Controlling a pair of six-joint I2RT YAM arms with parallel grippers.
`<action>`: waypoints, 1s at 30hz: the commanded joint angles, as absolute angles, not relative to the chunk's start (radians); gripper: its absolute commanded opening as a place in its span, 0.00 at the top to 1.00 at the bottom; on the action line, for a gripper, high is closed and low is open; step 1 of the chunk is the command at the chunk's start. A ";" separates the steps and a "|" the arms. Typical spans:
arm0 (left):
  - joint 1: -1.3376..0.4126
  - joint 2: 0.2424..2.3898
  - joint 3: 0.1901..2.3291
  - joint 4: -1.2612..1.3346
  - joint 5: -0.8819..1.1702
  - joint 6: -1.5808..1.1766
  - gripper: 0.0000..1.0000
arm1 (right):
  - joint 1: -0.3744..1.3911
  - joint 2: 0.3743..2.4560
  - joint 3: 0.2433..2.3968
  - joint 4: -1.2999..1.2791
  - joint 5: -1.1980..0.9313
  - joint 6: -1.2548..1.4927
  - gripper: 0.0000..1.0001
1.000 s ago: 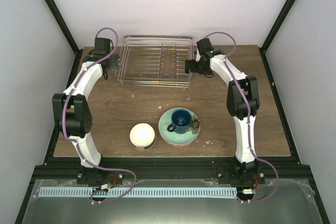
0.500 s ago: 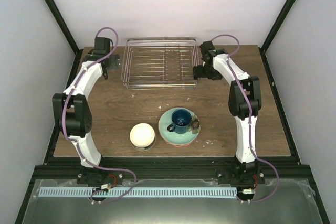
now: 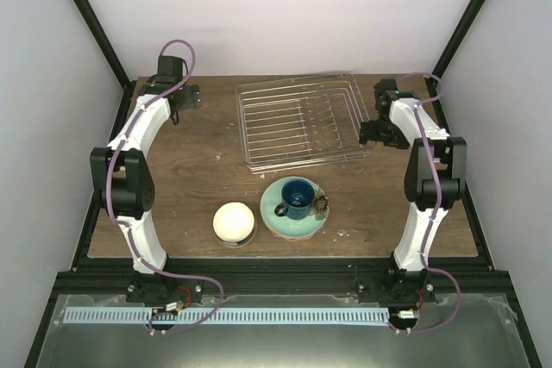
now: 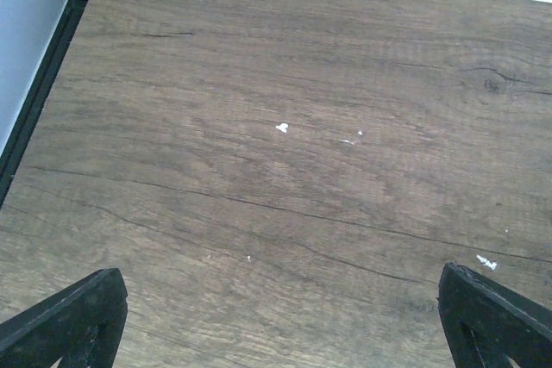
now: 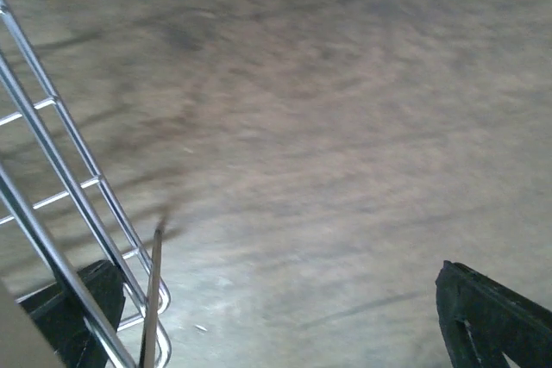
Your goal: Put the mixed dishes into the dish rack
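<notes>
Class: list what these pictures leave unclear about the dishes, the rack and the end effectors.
- Top view: how many dishes lie under the dark blue mug, which covers them.
- Right wrist view: blurred; dish rack wires cross the right end effector, contact unclear.
- Left wrist view: the bottom edge cuts off the left end effector.

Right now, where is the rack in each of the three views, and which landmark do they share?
Top external: rack far on the table, right of centre, beside the right tool.
Left wrist: not in it; only bare wood.
Right wrist: rack along the left edge, a few wires only.
Shared landmark: the brown wooden table.
</notes>
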State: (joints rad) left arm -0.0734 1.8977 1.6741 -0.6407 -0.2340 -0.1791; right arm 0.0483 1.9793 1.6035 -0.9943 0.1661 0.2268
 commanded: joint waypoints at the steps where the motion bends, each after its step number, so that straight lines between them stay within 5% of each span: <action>1: -0.071 1.932 1.727 -0.667 -0.207 -0.171 0.00 | -0.008 1.897 1.550 -1.029 0.223 0.246 0.00; 18: -0.079 2.038 1.838 -0.708 -0.151 -0.162 0.00 | -0.041 1.758 1.326 -1.142 0.273 0.318 0.00; 30: -0.118 2.058 1.834 -0.703 -0.155 -0.168 0.00 | -0.046 1.737 1.380 -1.148 0.262 0.293 0.00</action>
